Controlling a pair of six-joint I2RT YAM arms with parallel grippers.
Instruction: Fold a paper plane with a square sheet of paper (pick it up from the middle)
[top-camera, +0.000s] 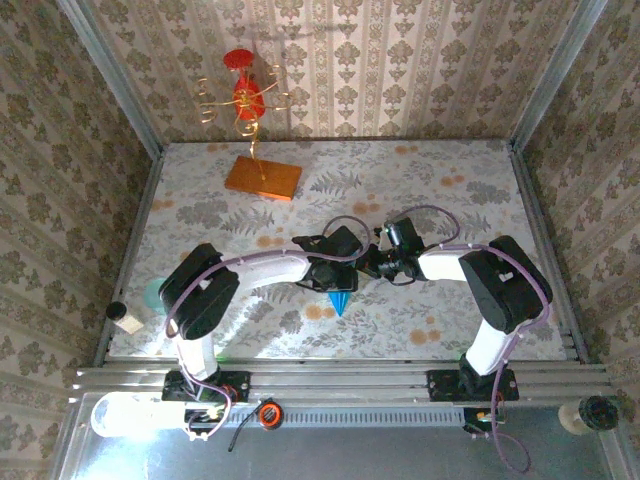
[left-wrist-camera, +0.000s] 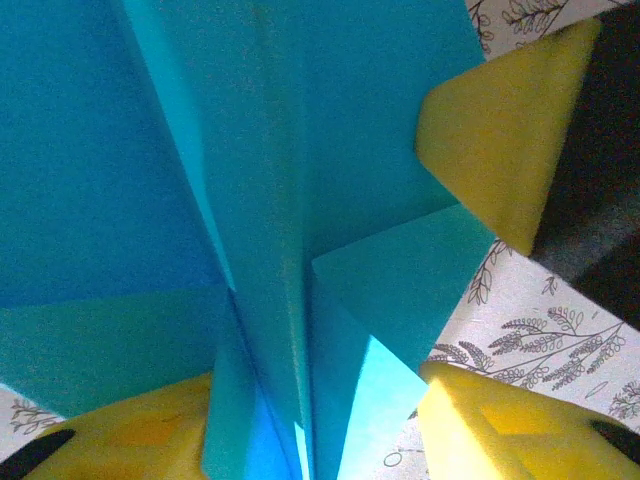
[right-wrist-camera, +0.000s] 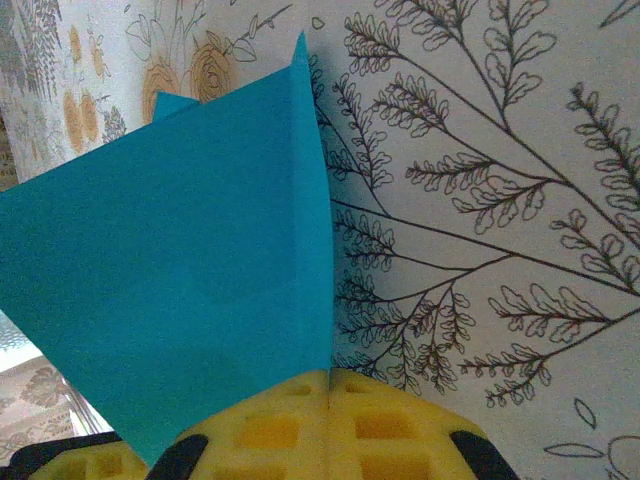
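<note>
The cyan-blue paper, folded into a pointed paper plane (top-camera: 342, 300), is held just above the table's middle front, its tip toward the arms' bases. My right gripper (right-wrist-camera: 330, 385) is shut on the plane (right-wrist-camera: 190, 280); a folded edge runs straight into the seam between its yellow pads. In the left wrist view the creased plane (left-wrist-camera: 300, 200) stands between the jaws of my left gripper (left-wrist-camera: 320, 385), which are wide apart, with table showing between the paper and the right-hand finger (left-wrist-camera: 500, 420). A yellow finger (left-wrist-camera: 495, 140) of the right gripper shows at that view's upper right. From above, the left gripper (top-camera: 335, 275) and right gripper (top-camera: 368, 265) meet over the plane.
A red and gold wire ornament (top-camera: 245, 100) stands on an orange slab (top-camera: 263, 177) at the back left. A teal round object (top-camera: 155, 293) lies at the table's left edge. Patterned walls close in the floral table (top-camera: 450, 200) on three sides.
</note>
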